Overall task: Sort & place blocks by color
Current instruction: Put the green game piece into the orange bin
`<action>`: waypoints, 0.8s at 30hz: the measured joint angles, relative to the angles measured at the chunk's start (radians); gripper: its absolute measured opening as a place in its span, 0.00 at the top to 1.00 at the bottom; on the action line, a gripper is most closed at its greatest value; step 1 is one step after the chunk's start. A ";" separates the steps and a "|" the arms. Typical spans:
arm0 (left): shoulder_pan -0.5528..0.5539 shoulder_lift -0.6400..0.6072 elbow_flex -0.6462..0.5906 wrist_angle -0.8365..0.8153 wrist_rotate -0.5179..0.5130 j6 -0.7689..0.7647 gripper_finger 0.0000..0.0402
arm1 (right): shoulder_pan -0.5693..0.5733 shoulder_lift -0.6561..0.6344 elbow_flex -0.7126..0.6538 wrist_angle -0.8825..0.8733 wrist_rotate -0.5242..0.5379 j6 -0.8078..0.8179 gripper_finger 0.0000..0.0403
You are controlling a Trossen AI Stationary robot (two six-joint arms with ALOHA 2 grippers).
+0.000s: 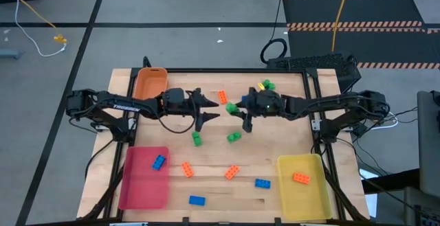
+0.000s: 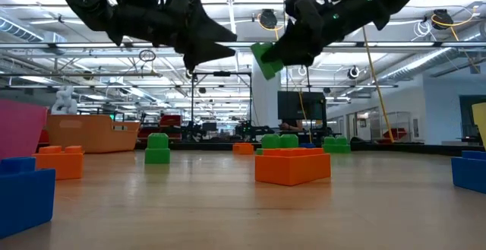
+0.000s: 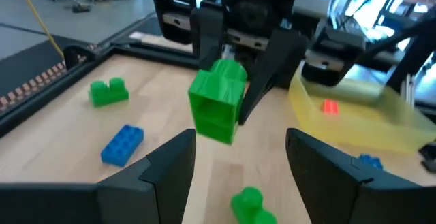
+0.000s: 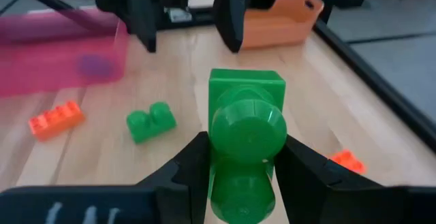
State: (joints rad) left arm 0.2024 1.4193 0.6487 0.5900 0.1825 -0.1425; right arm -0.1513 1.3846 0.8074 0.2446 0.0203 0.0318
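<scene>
Green block held in the air between the two arms, above the counter (image 1: 275,164).

The pink tray (image 1: 141,185) holds one blue block (image 1: 159,161), the yellow tray (image 1: 306,191) one orange block (image 1: 300,178); the orange tray (image 1: 150,83) shows nothing inside. The right gripper (image 1: 234,108) is clamped on a green block (image 2: 264,58). The left gripper (image 1: 212,107) faces it with fingers apart, holding nothing. Other blocks lie scattered on the counter. White writing on the left arm is too small to read.

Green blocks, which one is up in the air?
The green block pinched in the right gripper, held facing the open left gripper. The other green blocks all sit on the table.
</scene>
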 joint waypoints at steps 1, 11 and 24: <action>0.000 0.000 0.000 0.011 0.000 -0.002 0.43 | -0.001 0.000 0.000 0.011 -0.001 -0.010 0.69; 0.000 0.000 0.000 0.077 -0.037 -0.041 0.43 | 0.000 0.000 0.000 0.085 -0.052 -0.052 0.69; -0.051 0.003 0.000 0.075 -0.080 0.086 0.43 | 0.006 0.000 0.000 0.083 -0.081 -0.061 0.69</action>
State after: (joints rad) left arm 0.1518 1.4220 0.6483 0.6647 0.1028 -0.0562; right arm -0.1448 1.3846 0.8074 0.3275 -0.0608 -0.0295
